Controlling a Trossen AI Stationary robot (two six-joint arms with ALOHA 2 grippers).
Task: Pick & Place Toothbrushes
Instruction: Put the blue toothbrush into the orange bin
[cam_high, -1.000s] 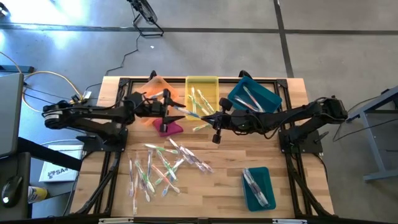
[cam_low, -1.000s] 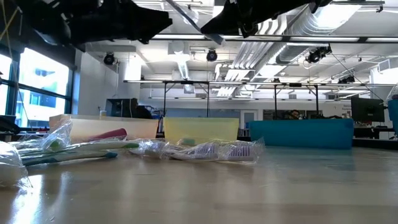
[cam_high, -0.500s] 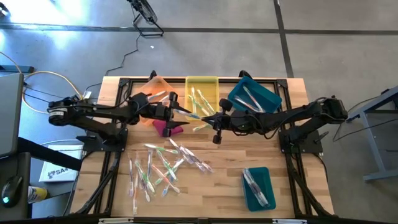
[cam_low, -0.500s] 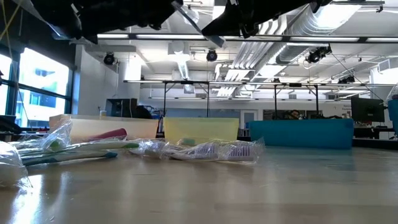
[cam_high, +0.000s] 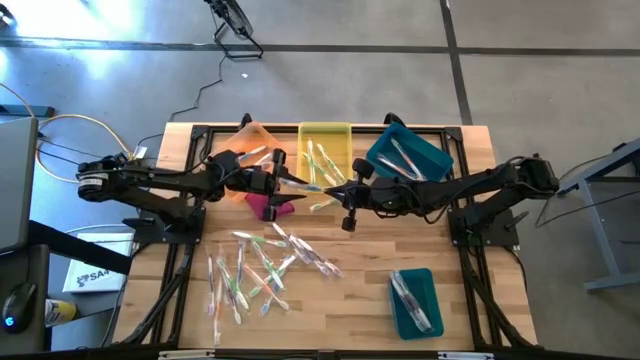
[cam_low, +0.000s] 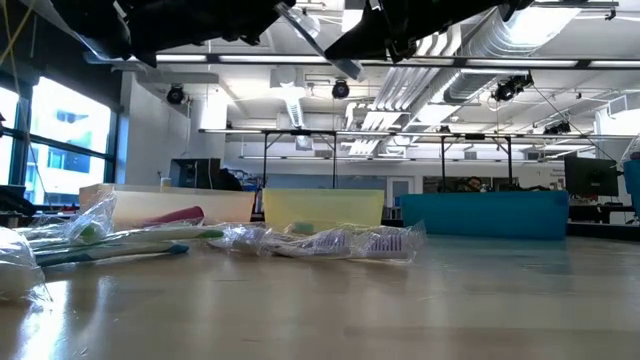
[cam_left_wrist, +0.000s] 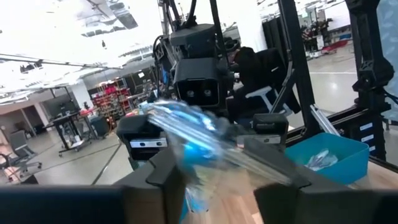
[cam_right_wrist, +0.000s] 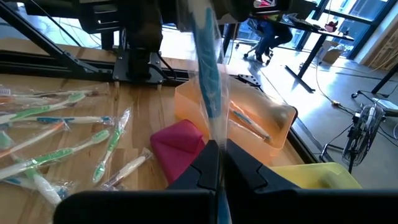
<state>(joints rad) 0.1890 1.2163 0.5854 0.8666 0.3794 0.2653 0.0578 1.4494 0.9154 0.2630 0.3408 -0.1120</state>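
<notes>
While the right end effector (cam_high: 333, 189) stays pinched on the blue wrapped toothbrush (cam_right_wrist: 207, 74) above the table (cam_high: 360, 275), the left end effector (cam_high: 283, 178) is only partway closed; we fear a slip.

Table (cam_high: 360, 270): pale wood planks, matt. Toothbrushes (cam_high: 250, 275): plastic, in glossy crinkled clear wrap. Orange bin (cam_right_wrist: 261, 127): translucent smooth plastic.

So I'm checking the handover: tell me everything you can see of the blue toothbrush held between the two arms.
The blue toothbrush is a thin blue stick in a clear, crinkly wrapper. It hangs in the air over the table's middle, near the yellow bin. The right hand is shut on one end; the left hand has its fingers on either side of the other end.
</notes>
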